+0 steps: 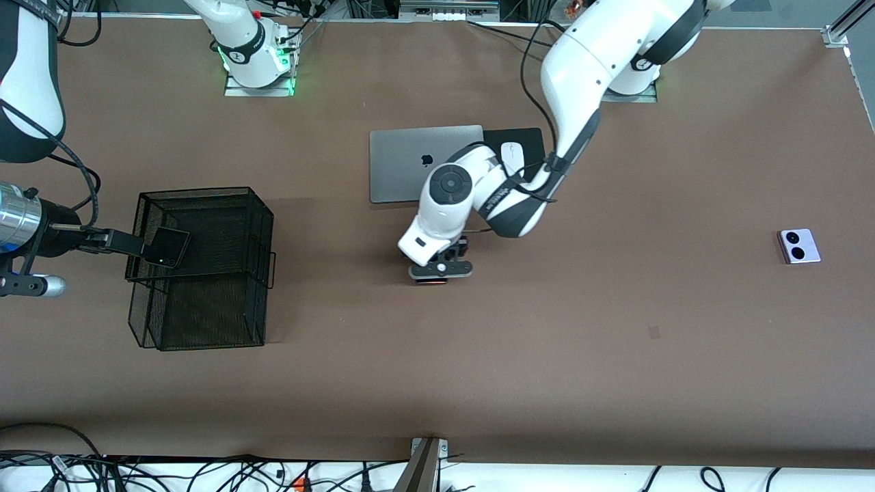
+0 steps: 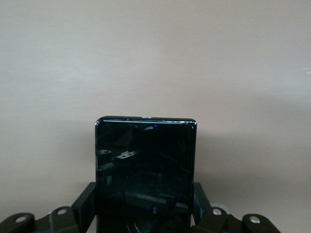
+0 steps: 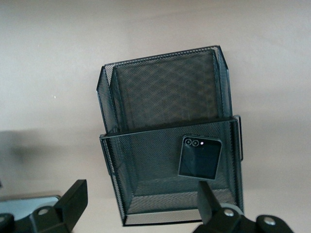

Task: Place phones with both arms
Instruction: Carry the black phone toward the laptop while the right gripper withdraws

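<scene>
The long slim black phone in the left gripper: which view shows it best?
The left wrist view: the long slim black phone is in the lower middle of the frame, clamped between the left gripper's fingers. The front view hides it under that arm's wrist. The right wrist view does not show it.

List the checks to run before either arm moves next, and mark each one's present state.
1. Left gripper shut on the long black phone: ok.
2. Long black phone lifted off the table: cannot tell; the arm hides it from the front.
3. Right gripper open over the mesh basket: ok.
4. Small black phone inside the basket, not gripped: ok, judging by the right wrist view.
5. Lavender phone placed in the basket: not ok; it lies on the table toward the left arm's end.
</scene>
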Tool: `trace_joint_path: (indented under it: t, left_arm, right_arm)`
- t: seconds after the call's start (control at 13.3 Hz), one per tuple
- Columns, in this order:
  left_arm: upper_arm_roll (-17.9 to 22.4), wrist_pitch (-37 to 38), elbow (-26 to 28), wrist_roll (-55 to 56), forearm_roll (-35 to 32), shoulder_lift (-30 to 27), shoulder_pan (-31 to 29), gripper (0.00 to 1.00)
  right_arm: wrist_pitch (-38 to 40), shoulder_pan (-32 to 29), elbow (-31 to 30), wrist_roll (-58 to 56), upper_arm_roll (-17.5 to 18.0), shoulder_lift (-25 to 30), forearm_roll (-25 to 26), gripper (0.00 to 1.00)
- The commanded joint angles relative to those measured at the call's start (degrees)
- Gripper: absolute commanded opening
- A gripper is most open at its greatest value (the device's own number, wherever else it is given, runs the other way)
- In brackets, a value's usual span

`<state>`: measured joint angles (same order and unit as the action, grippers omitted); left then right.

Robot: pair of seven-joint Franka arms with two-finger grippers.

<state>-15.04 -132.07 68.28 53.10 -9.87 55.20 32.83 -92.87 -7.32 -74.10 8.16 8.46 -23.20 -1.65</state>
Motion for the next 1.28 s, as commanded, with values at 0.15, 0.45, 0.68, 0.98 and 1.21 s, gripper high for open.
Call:
trace_joint_path:
  t: [0.15,0.45,0.68,0.98,1.21]
  left_arm:
    - [2.99,-9.67,-5.88,0.86,0.55,5.78,3.37,0.00]
    - [7.83,-14.01,-8.16,2.88,0.64,9.47,6.01,0.05]
    - [7.84,-14.01,-8.69,3.50,0.73,9.83,5.93,0.48]
    - [7.92,-13.49,-9.57,7.45,0.73,9.49,5.93,1.00]
    - [7.75,-8.84,-9.57,7.11,0.81,7.82,5.49,1.00]
  right_arm:
    - [-0.03,-0.42,-1.31,3.00,1.21,1.49,1.29,1.00]
    - [0.05,-0.68,-1.31,3.00,0.68,1.67,1.56,1.00]
    - [0.05,-0.59,-1.40,3.35,0.77,1.58,1.38,1.00]
    - [0.05,-0.50,-1.49,3.00,0.85,1.23,0.94,1.00]
    - [0.05,-0.59,-1.40,2.74,0.85,1.49,0.86,1.00]
